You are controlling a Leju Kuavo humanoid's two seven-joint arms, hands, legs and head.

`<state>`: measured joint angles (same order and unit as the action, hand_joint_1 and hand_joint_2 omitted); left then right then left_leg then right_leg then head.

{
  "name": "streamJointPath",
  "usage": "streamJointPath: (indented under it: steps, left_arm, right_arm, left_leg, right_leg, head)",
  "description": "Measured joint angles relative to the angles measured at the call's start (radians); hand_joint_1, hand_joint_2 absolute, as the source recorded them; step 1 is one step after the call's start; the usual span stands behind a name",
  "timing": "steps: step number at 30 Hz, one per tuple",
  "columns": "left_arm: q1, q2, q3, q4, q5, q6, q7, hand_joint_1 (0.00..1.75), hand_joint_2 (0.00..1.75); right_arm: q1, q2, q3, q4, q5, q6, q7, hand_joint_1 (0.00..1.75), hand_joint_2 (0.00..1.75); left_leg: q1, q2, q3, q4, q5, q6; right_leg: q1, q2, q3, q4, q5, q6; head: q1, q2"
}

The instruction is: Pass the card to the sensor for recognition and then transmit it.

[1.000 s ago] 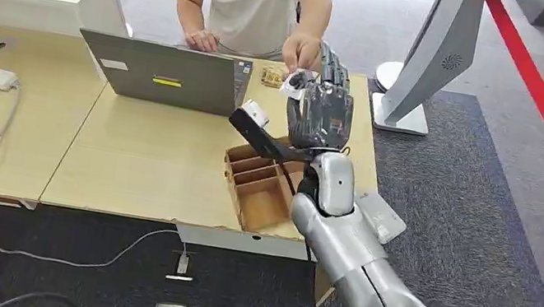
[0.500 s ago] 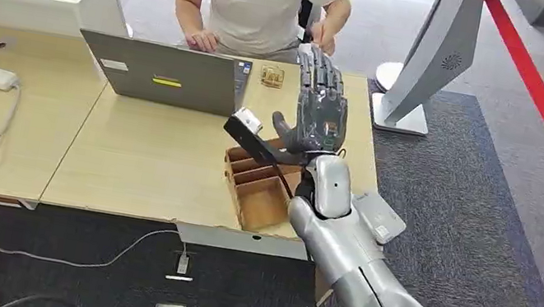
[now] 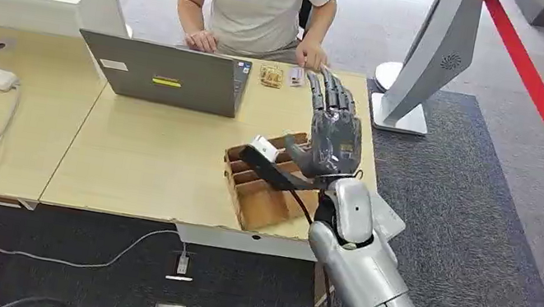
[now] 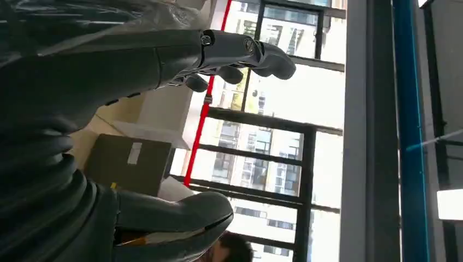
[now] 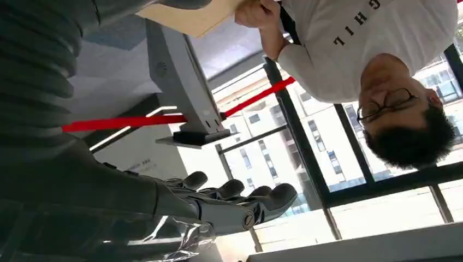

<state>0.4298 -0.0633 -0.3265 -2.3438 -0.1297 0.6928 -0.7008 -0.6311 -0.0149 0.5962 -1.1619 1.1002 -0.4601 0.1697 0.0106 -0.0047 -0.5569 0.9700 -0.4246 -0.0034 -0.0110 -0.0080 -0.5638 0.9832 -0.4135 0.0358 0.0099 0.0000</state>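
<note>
Now my right hand (image 3: pixel 333 134) hovers with fingers spread, holding nothing, above the cardboard divider box (image 3: pixel 261 189); its near compartments look bare.

Right hand (image 3: pixel 332 134) raised over table (image 3: pixel 141 165), fingers spread, nothing in it. Compartmented box (image 3: pixel 258 189) just below and left of hand. Card (image 3: pixel 295 77) on table beyond fingertips, beside person's hand (image 3: pixel 312 54). Laptop (image 3: pixel 161 72) far left of hand.

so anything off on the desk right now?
Nothing damaged or spilled. The right hand hovers with fingers spread and holds nothing; a small card lies on the table by the person's hand.
</note>
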Motion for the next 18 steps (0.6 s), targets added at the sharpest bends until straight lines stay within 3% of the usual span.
streamJointPath:
  steps: [11,18]
  left_arm:
    - [0.003,-0.021,0.001,-0.008,-0.042,0.0,0.0,0.0,1.75]
    - [0.003,-0.026,-0.001,-0.009,-0.054,0.0,0.0,0.0,1.75]
  right_arm:
    - [0.059,-0.055,0.0,-0.118,-0.03,0.021,-0.04,0.0,1.75]
    - [0.08,-0.064,0.001,-0.128,0.081,0.042,-0.051,0.0,1.75]
  left_leg:
    - [0.0,0.0,0.0,0.0,0.0,0.0]
    - [0.0,0.0,-0.001,0.0,0.0,0.0]
  right_leg:
    - [0.0,0.0,0.0,0.0,0.0,0.0]
    - [0.0,0.0,0.0,0.0,0.0,0.0]
  head:
    - [0.0,0.0]
    - [0.0,0.0]
